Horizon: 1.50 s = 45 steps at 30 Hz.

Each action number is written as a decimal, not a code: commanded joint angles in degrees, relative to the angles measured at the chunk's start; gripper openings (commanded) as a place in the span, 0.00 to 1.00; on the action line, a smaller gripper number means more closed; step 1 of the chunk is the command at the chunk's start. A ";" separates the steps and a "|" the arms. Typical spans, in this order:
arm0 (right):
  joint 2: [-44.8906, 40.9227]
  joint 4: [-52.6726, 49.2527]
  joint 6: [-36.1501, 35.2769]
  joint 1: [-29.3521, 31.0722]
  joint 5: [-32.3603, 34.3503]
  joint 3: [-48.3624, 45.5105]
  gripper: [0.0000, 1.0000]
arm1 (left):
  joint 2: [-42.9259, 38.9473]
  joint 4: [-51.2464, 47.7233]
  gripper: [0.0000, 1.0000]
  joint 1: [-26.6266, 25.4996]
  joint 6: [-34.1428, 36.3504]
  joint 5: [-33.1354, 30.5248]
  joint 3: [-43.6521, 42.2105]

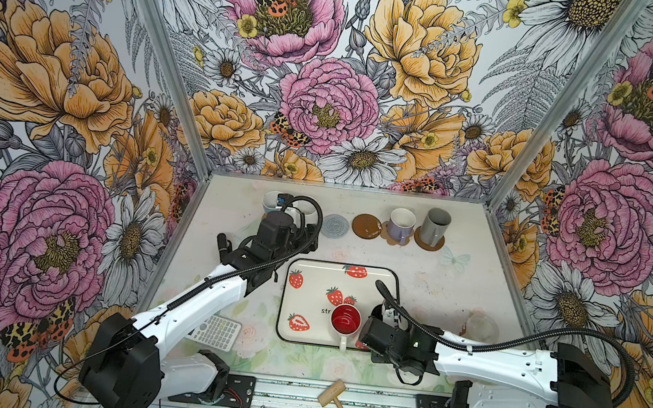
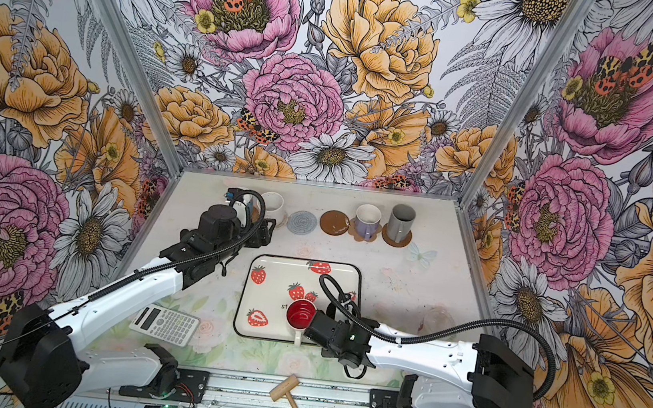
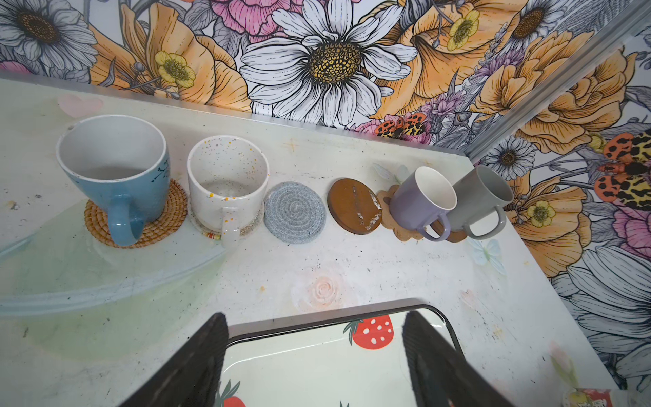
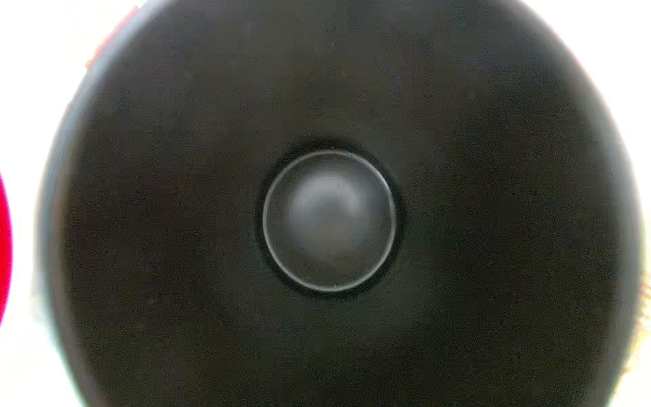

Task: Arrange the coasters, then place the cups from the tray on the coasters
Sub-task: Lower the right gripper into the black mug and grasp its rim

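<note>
— Two top views: what's gripped?
— The right gripper hides its jaws above the tray, beside the red-lined mug; cannot tell. Pale table, floral walls.
— Left wrist view?
— The left gripper gapes wide, empty, over the tray's corner; four mugs on coasters beyond.
— Right wrist view?
— A black mug, its inside filling everything.

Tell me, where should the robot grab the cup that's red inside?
Probably its rim, from straight above, with one jaw inside. The cup stands upright on the tray, mouth open; its small handle points at the near edge.
</note>
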 commanded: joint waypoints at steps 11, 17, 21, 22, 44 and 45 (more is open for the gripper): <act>2.11 1.49 -3.25 -1.30 -0.96 1.20 0.00 | 1.73 0.54 0.80 0.47 -0.51 2.15 2.54; 2.02 1.44 -4.39 -1.28 -0.48 2.45 0.00 | 1.65 0.45 0.80 0.69 -0.42 2.41 2.45; 0.34 1.33 -4.54 -1.27 0.64 2.78 0.00 | 1.46 0.45 0.80 1.10 -0.53 2.58 2.19; -0.09 1.34 -4.65 -1.31 0.88 2.87 0.00 | 1.46 0.45 0.80 1.08 -0.51 2.55 2.11; -1.94 0.66 -9.11 -3.01 3.79 6.64 0.00 | 1.90 0.54 0.80 2.62 -0.87 3.34 1.76; -2.04 0.58 -9.50 -3.33 3.79 6.76 0.00 | 1.98 0.52 0.80 2.68 -0.86 3.29 1.75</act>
